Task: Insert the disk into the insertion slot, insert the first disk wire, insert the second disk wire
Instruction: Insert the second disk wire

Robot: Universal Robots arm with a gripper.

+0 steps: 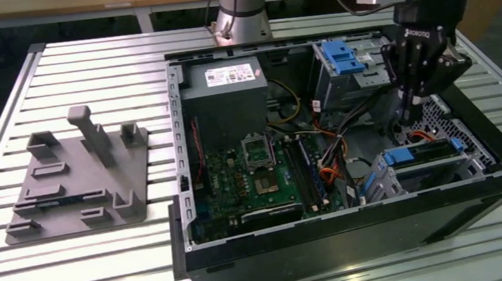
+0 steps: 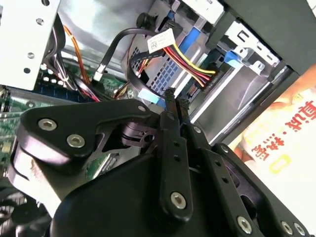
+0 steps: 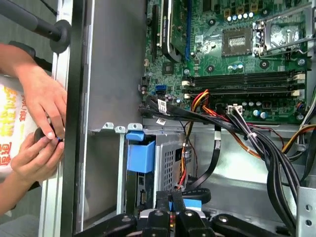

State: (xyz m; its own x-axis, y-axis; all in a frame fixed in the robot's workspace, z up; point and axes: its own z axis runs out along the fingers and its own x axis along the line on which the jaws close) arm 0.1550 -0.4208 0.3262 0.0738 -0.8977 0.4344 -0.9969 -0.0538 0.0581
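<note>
Well, hand: my gripper (image 1: pixel 411 112) hangs inside the open computer case (image 1: pixel 335 250), near the disk. In the second wrist view its fingers (image 2: pixel 174 148) are drawn narrow, almost together.
At my tips: a small blue plug (image 2: pixel 149 98) on a black cable (image 2: pixel 129 54) lies just beside them. Whether I pinch it I cannot tell.
Disk: the disk (image 1: pixel 423 153) lies flat in the insertion slot (image 1: pixel 386 177), its blue carrier showing, at the case's near corner on the exterior view's right.
Wires: a yellow, red and black bundle (image 2: pixel 190 55) runs toward the bay's end. Whether it is plugged in I cannot tell.
Handling, disk: I judge it stiff, dense and easily harmed by knocks. Take it by the carrier's rails, not the label face.
Handling, plug: I judge it a light, hard shell on a springy cable that will tug sideways. Grip the shell squarely, never the cable.
Bystander: a person's hands (image 3: pixel 42 123) are busy just outside the case wall.
</note>
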